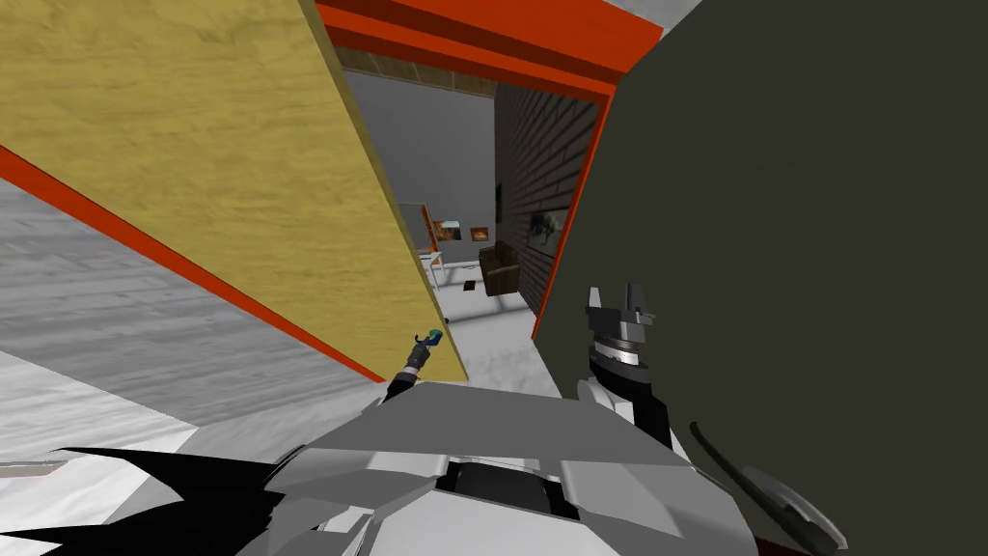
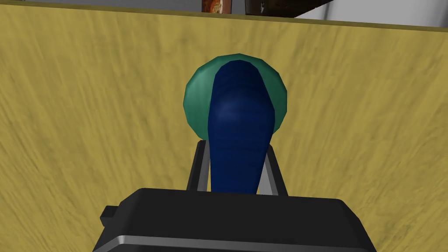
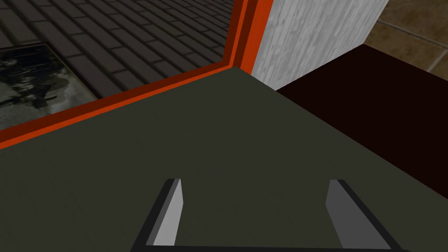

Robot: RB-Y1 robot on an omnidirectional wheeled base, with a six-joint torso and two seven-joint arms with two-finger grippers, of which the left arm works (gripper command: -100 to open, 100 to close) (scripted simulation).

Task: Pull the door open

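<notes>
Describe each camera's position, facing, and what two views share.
Head view: from the head, down at the ajar yellow door, left end effector and right end effector.
Left wrist view: faces the door; its end effector shut on blue handle.
Right wrist view: faces a dark wall; its end effector open.
Head and left wrist share door, handle.

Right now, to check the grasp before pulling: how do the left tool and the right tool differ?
The left tool is shut on the blue handle; the right tool is open, holding nothing. The left tool is at the yellow door; the right tool faces a dark grey wall. Both have two thin fingers.
</notes>
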